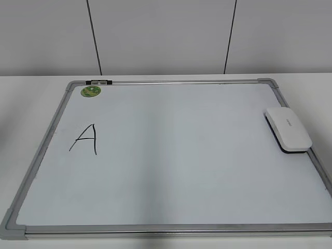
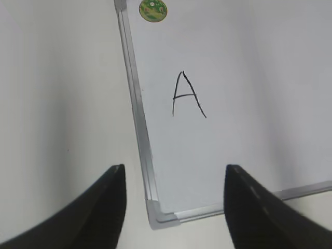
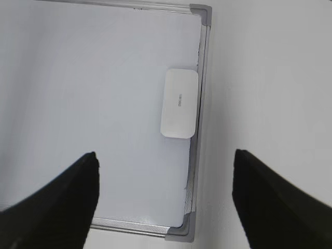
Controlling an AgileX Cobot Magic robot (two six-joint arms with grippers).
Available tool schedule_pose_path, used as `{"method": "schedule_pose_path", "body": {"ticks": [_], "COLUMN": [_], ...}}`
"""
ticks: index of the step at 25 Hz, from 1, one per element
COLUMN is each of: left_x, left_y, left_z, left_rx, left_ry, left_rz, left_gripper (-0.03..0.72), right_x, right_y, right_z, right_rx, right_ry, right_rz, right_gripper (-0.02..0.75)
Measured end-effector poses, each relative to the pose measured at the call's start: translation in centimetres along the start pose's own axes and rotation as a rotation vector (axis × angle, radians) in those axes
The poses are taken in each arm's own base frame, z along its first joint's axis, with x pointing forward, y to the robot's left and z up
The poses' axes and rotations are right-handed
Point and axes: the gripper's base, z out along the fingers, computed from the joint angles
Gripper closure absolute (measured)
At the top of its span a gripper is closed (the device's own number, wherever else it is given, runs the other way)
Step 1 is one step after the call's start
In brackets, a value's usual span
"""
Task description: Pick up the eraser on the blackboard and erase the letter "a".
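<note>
The blackboard (image 1: 171, 81) lies flat on the table. The white eraser (image 1: 288, 128) rests on its right edge, and shows in the right wrist view (image 3: 179, 102) against the board's frame (image 3: 203, 67). The only letter in view is a tall angular black "A" (image 1: 85, 139) on the board's left part, also in the left wrist view (image 2: 185, 95). No small cursive "a" shows. My left gripper (image 2: 175, 167) is open and empty above the board's near left corner (image 2: 155, 215). My right gripper (image 3: 166, 153) is open and empty above the near right corner, short of the eraser.
A round green sticker (image 1: 91, 92) sits in the board's far left corner, also in the left wrist view (image 2: 152, 10). A small clip (image 1: 98, 82) is on the top frame. White table (image 1: 31, 98) surrounds the board; a grey panelled wall stands behind.
</note>
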Motion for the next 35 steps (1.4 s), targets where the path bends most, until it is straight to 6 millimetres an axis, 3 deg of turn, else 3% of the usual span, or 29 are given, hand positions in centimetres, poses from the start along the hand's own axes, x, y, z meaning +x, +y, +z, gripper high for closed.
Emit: {"method": "schedule_pose_path", "body": {"ticks": [4, 9, 17, 21, 27, 35], "left_x": [4.0, 9.1, 17.2, 20.5, 24.1, 24.7], "left_y": [-1.2, -2.9, -3.0, -2.5, -1.4, -0.9], "left_z": [-1.8, -2.4, -2.8, -2.7, -1.6, -0.8], "left_rx": [0.006, 0.051, 0.017, -0.024, -0.111, -0.15], "left_ry": [-0.016, -0.003, -0.031, -0.064, -0.076, -0.1], "left_rz": [0.016, 0.074, 0.107, 0.087, 0.068, 0.077], "left_gripper": [0.247, 0.247, 0.259, 0.275, 0.276, 0.278], "right_x": [3.3, 7.6, 15.1, 18.0, 21.3, 24.2], "right_y": [0.6, 1.3, 2.4, 2.6, 2.3, 1.9], "right_z": [-2.3, -4.0, -5.4, -4.6, -1.8, 2.2], "right_rx": [0.005, -0.011, -0.013, -0.006, 0.028, 0.055], "right_ry": [-0.03, -0.058, -0.112, -0.104, -0.014, 0.139], "right_rz": [-0.004, -0.001, -0.004, -0.005, -0.009, 0.044], "right_gripper": [0.145, 0.145, 0.146, 0.146, 0.148, 0.149]}}
